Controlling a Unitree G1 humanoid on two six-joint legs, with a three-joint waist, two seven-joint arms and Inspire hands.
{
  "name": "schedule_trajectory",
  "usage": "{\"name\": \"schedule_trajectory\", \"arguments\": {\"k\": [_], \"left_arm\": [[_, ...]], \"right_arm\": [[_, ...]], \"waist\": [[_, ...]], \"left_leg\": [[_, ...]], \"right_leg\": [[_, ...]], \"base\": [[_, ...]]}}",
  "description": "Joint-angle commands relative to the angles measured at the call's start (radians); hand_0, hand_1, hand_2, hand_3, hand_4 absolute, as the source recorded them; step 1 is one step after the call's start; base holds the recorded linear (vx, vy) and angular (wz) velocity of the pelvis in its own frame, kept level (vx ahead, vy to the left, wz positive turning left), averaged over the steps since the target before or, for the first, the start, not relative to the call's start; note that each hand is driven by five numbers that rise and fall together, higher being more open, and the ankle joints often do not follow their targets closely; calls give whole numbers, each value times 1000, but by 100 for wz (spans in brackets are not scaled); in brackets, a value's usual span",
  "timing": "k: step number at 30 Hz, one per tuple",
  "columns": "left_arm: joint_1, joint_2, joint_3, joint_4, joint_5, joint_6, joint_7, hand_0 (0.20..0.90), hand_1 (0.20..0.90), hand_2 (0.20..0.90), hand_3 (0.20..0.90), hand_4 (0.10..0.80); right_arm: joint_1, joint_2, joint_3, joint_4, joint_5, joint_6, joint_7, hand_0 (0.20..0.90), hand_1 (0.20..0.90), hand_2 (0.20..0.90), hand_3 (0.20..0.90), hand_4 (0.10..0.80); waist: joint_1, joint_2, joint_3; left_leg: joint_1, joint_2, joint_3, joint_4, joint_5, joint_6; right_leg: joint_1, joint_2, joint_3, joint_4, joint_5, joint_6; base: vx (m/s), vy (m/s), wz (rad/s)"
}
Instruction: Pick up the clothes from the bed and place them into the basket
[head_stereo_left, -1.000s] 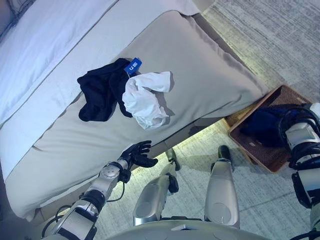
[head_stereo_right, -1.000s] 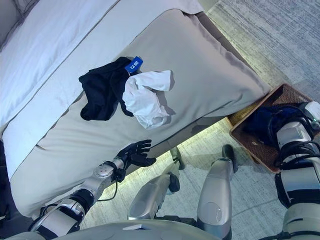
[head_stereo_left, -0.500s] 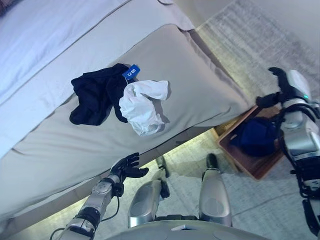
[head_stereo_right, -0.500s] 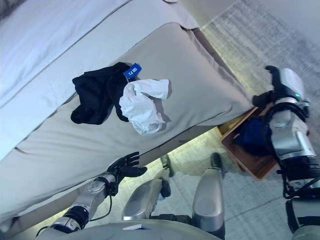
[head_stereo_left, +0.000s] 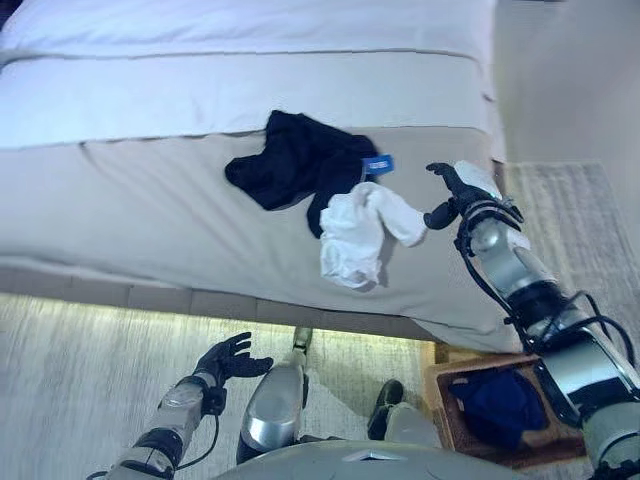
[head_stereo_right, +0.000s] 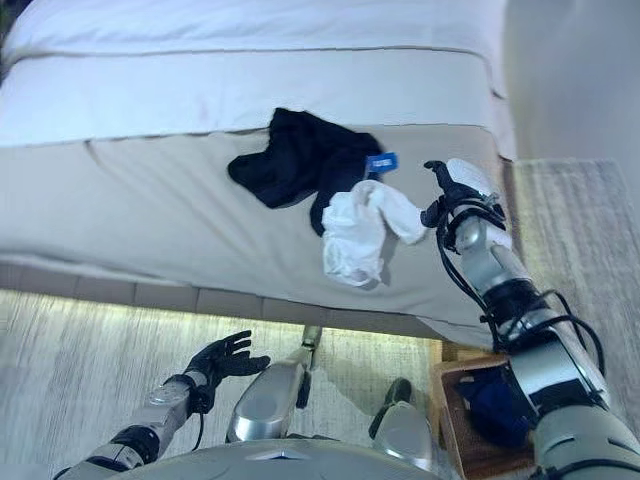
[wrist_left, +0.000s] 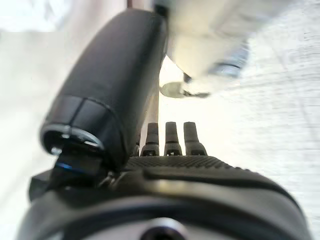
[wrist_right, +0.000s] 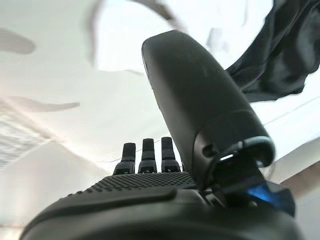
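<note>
White garment (head_stereo_left: 358, 232) — right hand (head_stereo_left: 452, 192) now beside it, fingers open.

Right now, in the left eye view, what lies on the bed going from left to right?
Black garment → white garment → the robot's right hand, open, hovering just beside the white cloth.

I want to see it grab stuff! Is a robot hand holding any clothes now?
No. The right robot hand is open beside the white garment; the left robot hand is open too.
</note>
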Motion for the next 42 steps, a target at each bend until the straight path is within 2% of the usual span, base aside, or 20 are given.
{"name": "schedule_trajectory", "arguments": {"k": [1,2,3,4,8,13,14,15,16,20,23,24,25,26,27,29,30,39,42], "left_arm": [[-33,29,-37,-8,-38,-12,3,900,900,900,900,800],[-44,34,-41,-11,-47,-12,2,900,900,900,900,800],[-49,35,-43,-10,-53,-15,-1,900,900,900,900,800],[-49,35,-42,-11,-52,-18,-2,900,900,900,900,800],[-44,43,-43,-23,-46,-28,-14,900,900,900,900,800],[-50,52,-48,-59,-25,-20,-14,900,900,900,900,800],[-51,54,-49,-65,-23,-18,-15,900,900,900,900,800],[-55,57,-51,-72,-16,-16,-15,900,900,900,900,800],[-57,62,-54,-84,-14,-13,-16,900,900,900,900,800],[-60,73,-67,-109,-11,-18,-14,900,900,900,900,800],[-61,80,-83,-113,-21,-26,-6,900,900,900,900,800],[-55,80,-84,-114,-22,-30,-1,900,900,900,900,800],[-38,78,-80,-114,-28,-36,8,900,900,900,900,800],[-32,77,-78,-112,-28,-40,9,900,900,900,900,800],[-14,70,-65,-104,-33,-49,18,900,900,900,900,800],[4,62,-45,-87,-26,-53,22,900,900,900,900,800],[8,56,-38,-70,-20,-52,23,900,900,900,900,800],[77,23,30,30,90,-38,-11,900,900,900,900,800],[77,10,42,47,124,-26,-13,900,900,900,900,800]], "right_arm": [[-197,-75,50,4,-46,49,-105,900,900,900,900,800],[-233,-64,63,72,-32,94,-90,900,900,900,900,800],[-257,-57,71,144,-38,171,-14,900,900,900,900,800],[-261,-56,74,179,-34,156,-17,900,900,900,900,800],[-298,-42,96,406,-36,241,116,900,900,900,900,800],[-327,-16,95,537,-28,290,198,900,900,900,900,800],[-330,-14,94,541,-30,294,204,820,820,820,807,707],[-335,-13,93,554,-20,284,201,371,371,371,282,182],[-343,-14,93,555,2,273,177,300,300,300,200,100],[-370,-22,78,525,79,226,76,300,300,300,200,100],[-405,-35,68,433,188,136,-112,300,300,300,200,100],[-412,-41,63,375,200,129,-167,300,300,300,200,100],[-411,-56,50,236,228,123,-274,300,300,300,200,100],[-407,-61,45,200,232,88,-332,300,300,300,200,100],[-387,-79,7,51,224,99,-380,300,300,300,200,100],[-336,-88,-62,-98,182,42,-461,300,300,300,200,100],[-310,-93,-92,-178,160,20,-509,300,300,300,200,100],[-74,-240,-291,-627,2,-79,-603,300,300,300,200,100],[2,-282,-340,-702,-3,-93,-616,300,300,300,200,100]], "waist": [[50,18,32],[71,19,45],[88,24,54],[92,25,57],[142,34,81],[192,31,99],[195,30,99],[201,27,100],[206,25,101],[208,13,98],[191,-2,90],[182,-7,87],[162,-15,82],[154,-17,80],[129,-25,74],[98,-36,59],[78,-39,46],[-45,-71,-108],[-84,-79,-151]], "left_leg": [[-7,-62,17,104,-187,81],[-16,-69,5,108,-202,75],[-31,-75,-4,113,-200,76],[-35,-76,-8,115,-199,77],[-72,-82,-33,130,-189,83],[-94,-80,-61,113,-167,78],[-95,-79,-63,108,-165,77],[-95,-76,-66,98,-159,74],[-93,-74,-69,86,-154,73],[-83,-66,-74,58,-146,68],[-63,-55,-68,40,-148,65],[-53,-51,-63,36,-150,64],[-36,-41,-50,27,-155,62],[-30,-38,-45,25,-157,62],[-12,-29,-31,14,-162,62],[16,-19,-10,-2,-169,62],[18,-15,5,-7,-151,69],[144,28,104,-75,-169,51],[169,30,137,-78,-182,49]], "right_leg": [[-93,-5,-10,104,66,-47],[-96,-16,-9,126,45,-39],[-104,-25,-19,136,47,-40],[-106,-28,-22,139,46,-40],[-115,-44,-55,153,45,-42],[-110,-43,-94,138,48,-40],[-108,-41,-97,134,48,-39],[-106,-39,-105,128,51,-37],[-105,-36,-109,121,56,-34],[-101,-27,-114,110,64,-27],[-103,-20,-102,111,79,-18],[-103,-17,-96,112,81,-16],[-101,-12,-82,111,86,-13],[-101,-10,-78,110,88,-13],[-100,-3,-61,107,91,-10],[-94,9,-37,97,92,-6],[-95,18,-37,78,111,-14],[-12,103,59,-75,74,-5],[-3,115,82,-104,81,-11]], "base": [[19,46,49],[23,49,36],[24,16,36],[-19,29,26],[8,-8,31],[20,-78,21],[12,-104,26],[13,-96,22],[14,-96,13],[3,-79,7],[-5,-50,-1],[-4,-10,-5],[-2,-2,-6],[-4,3,-14],[-3,-2,-26],[-33,8,-37],[-62,15,-43],[33,-59,-42],[18,-88,-47]]}}
